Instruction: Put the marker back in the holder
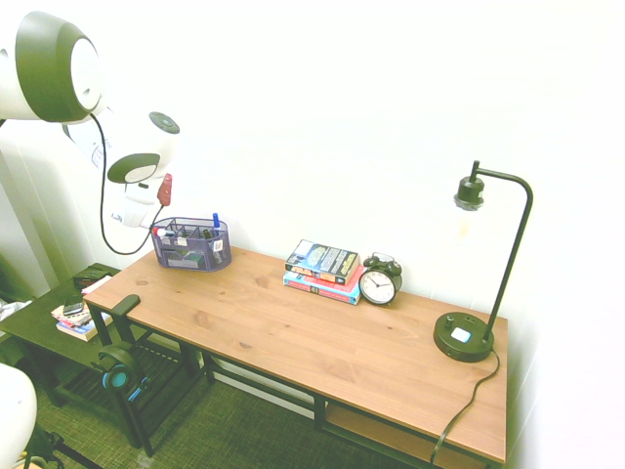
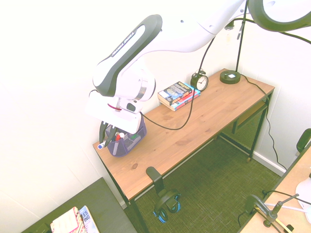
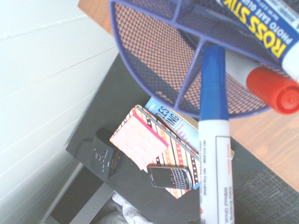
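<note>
Gripper (image 2: 108, 138) pinching marker (image 3: 214, 140), blue cap leading, pointing steeply down. Holder (image 1: 191, 244) sitting just below and ahead of claw; cap tip hovering over mesh compartment rim, apparently not yet inside.

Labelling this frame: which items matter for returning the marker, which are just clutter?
Job:
- marker, blue cap toward the mesh
- holder at the desk's end
- gripper, shut, right at the holder

Clutter:
- book stack
- alarm clock
- desk lamp
- headphones
- phone on the low side table
</note>
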Controlling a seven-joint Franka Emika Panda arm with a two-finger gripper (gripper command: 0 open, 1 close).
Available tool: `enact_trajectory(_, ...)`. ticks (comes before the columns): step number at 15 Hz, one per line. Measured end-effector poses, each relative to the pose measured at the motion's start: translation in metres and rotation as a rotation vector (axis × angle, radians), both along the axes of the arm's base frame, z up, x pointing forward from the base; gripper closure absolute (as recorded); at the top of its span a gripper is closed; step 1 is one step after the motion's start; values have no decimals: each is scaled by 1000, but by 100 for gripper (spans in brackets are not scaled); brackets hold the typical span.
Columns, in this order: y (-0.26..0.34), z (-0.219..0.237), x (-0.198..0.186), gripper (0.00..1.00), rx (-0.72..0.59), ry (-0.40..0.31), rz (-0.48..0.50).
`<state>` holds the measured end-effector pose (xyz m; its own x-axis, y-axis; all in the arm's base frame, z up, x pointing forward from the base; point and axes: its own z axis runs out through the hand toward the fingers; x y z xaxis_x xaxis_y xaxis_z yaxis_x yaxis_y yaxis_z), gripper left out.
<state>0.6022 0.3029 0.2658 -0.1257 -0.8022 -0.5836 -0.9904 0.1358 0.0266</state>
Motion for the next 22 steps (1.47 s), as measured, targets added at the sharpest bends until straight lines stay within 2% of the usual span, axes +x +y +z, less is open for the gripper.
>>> enact_trajectory(4, -14, 10, 15, 100, 3, -21, -33)
enact_trajectory(5, -19, 14, 21, 0, 5, -28, -42)
enact_trajectory(8, -27, 23, 32, 0, 7, -50, -62)
enact_trajectory(19, -36, 25, 40, 0, -3, -64, -71)
enact_trajectory(22, -35, 36, 47, 0, -1, -89, -68)
